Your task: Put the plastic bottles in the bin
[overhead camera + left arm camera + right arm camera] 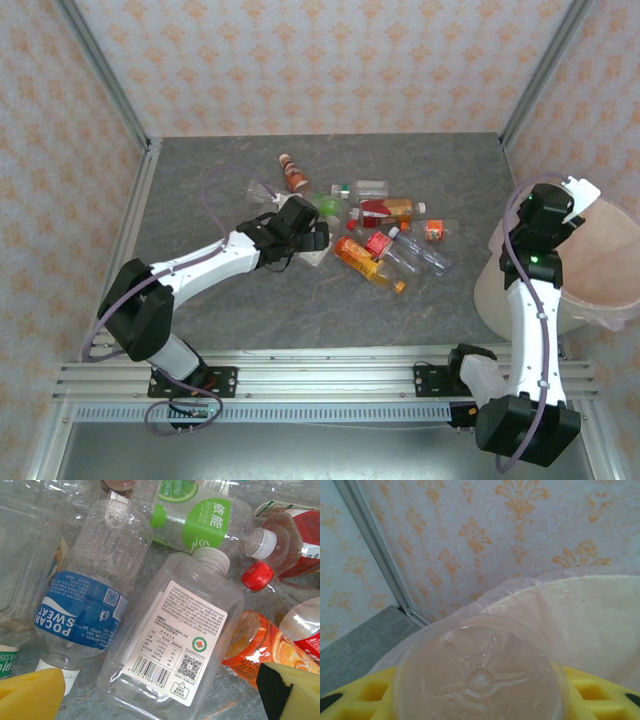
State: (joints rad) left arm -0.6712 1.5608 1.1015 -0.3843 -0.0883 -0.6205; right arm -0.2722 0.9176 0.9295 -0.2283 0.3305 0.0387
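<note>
**Now, a clear bottle (480,670) is over the bin (495,292)**

Your right gripper (480,696) clamps it above the bin's rim at three o'clock. Your left gripper (160,692) hangs spread wide over a square bottle (170,630) in the twelve o'clock pile (385,235).

**A:** Where's the pile?
**B:** Plastic bottles (385,235) heaped midway across the counter (300,320), toward the far edge. A straggler (292,172) lies just behind them, to the left.
**A:** And the bin (490,295)?
**B:** At the counter's right edge, well right of the pile. Another bottle (480,675) sits between the right fingers (600,695), over the bin's rim.
</note>
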